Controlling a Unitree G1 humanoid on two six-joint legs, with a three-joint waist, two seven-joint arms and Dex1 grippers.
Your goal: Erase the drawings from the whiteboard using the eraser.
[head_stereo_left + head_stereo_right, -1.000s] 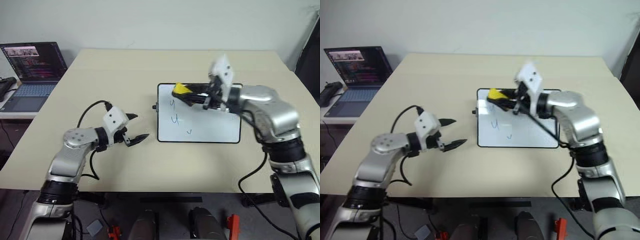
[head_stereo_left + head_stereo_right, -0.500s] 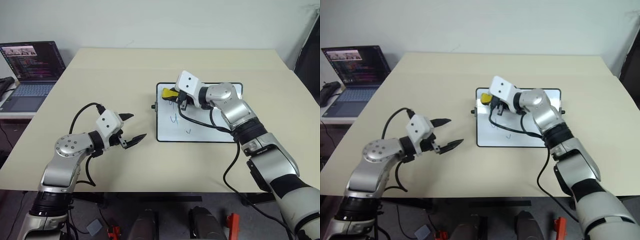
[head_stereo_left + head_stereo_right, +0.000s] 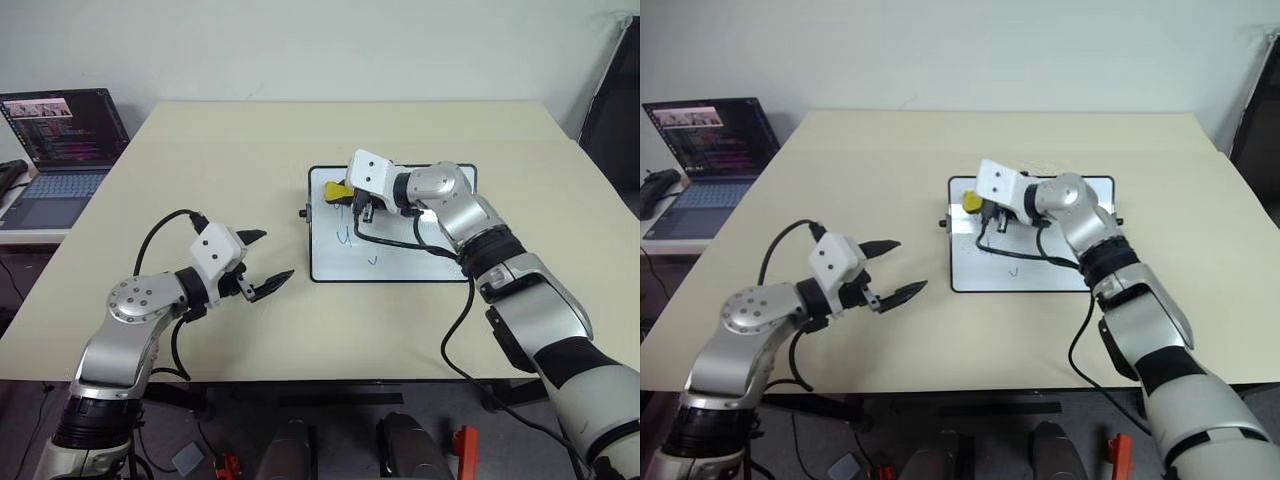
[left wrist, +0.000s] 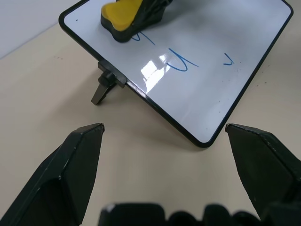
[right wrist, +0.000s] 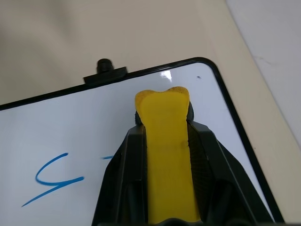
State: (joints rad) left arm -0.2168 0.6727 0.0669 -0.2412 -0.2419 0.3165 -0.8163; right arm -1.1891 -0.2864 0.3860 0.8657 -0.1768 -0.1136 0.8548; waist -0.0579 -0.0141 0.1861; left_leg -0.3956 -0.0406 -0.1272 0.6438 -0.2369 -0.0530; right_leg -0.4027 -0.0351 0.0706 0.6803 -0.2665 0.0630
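On the beige table [image 3: 200, 150], the whiteboard [image 3: 430, 255] lies right of centre, and the right gripper [image 5: 164, 136] has swung down from above it over the last second, so the yellow eraser [image 3: 337, 189] clamped between its fingers now sits on the board's far-left corner, touching the topmost blue drawing. The two other drawings [image 4: 181, 61] below it are untouched, so wiping is judged to be only starting. The left gripper [image 3: 262, 262], fingers apart and empty, has barely shifted, off the board's left edge.
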